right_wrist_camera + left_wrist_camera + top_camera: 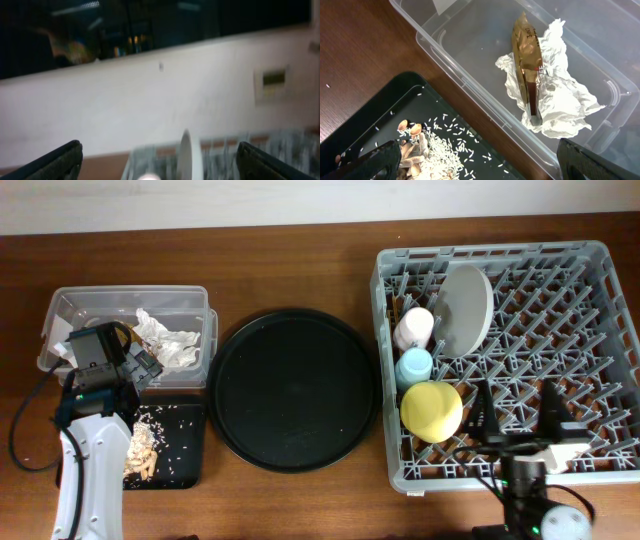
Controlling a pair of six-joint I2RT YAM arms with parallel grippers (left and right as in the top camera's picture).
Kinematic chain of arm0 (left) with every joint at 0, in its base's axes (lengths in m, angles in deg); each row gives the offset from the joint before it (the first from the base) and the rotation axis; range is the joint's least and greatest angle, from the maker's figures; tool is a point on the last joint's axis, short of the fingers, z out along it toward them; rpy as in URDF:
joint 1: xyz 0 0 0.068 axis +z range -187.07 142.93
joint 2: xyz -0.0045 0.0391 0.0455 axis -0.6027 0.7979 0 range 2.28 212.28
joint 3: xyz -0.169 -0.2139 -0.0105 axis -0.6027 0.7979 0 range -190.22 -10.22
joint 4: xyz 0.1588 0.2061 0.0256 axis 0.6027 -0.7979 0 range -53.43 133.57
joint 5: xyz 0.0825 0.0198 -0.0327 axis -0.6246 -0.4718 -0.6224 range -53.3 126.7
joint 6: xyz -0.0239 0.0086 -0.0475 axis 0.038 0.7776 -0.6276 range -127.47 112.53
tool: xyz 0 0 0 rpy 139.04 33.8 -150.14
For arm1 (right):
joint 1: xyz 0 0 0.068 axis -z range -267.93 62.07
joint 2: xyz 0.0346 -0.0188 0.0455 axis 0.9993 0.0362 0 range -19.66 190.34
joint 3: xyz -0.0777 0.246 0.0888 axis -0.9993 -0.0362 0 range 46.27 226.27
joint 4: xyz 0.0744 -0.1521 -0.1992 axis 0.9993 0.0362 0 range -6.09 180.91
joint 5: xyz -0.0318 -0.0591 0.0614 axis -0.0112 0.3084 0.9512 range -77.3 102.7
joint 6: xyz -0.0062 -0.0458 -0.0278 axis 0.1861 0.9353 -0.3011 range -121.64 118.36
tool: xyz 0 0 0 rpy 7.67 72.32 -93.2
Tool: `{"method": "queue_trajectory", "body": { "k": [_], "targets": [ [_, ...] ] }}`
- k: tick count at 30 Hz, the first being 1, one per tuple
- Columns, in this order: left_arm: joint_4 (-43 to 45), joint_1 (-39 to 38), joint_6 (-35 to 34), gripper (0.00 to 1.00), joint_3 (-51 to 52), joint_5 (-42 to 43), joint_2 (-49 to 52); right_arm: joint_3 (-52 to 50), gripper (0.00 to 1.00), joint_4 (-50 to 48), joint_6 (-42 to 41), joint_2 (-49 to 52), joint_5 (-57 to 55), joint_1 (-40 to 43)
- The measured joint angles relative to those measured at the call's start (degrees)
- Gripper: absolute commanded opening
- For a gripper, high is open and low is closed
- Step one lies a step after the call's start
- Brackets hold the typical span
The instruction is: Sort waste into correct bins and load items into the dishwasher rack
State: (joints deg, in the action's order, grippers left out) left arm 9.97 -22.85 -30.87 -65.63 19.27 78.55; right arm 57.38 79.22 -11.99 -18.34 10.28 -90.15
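Observation:
The clear tub holds the crumpled white napkin and the brown-gold wrapper, which lies on the napkin. The flat black tray holds beige food scraps and rice crumbs. My left gripper is open and empty over the tub's near wall. The grey rack holds the plate upright, the pink-inside cup, the light-blue cup and the yellow bowl. My right gripper is open and empty above the rack's front. The chopsticks are out of view.
The big round black tray lies between the bins and the rack. The right wrist view is blurred; it shows the plate's edge, rack pegs and a pale wall behind. A cable runs by the left arm.

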Motion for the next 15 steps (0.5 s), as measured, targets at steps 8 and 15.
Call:
{"method": "queue_trajectory", "body": {
  "k": [8,15],
  "targets": [
    [-0.2,0.0,0.0,0.99,0.0,0.0,0.0,-10.5,0.98,8.9,5.8,-0.6,2.6,0.0],
    [-0.2,0.0,0.0,0.99,0.0,0.0,0.0,-10.5,0.98,8.9,13.9,-0.6,3.6,0.0]
  ]
}}
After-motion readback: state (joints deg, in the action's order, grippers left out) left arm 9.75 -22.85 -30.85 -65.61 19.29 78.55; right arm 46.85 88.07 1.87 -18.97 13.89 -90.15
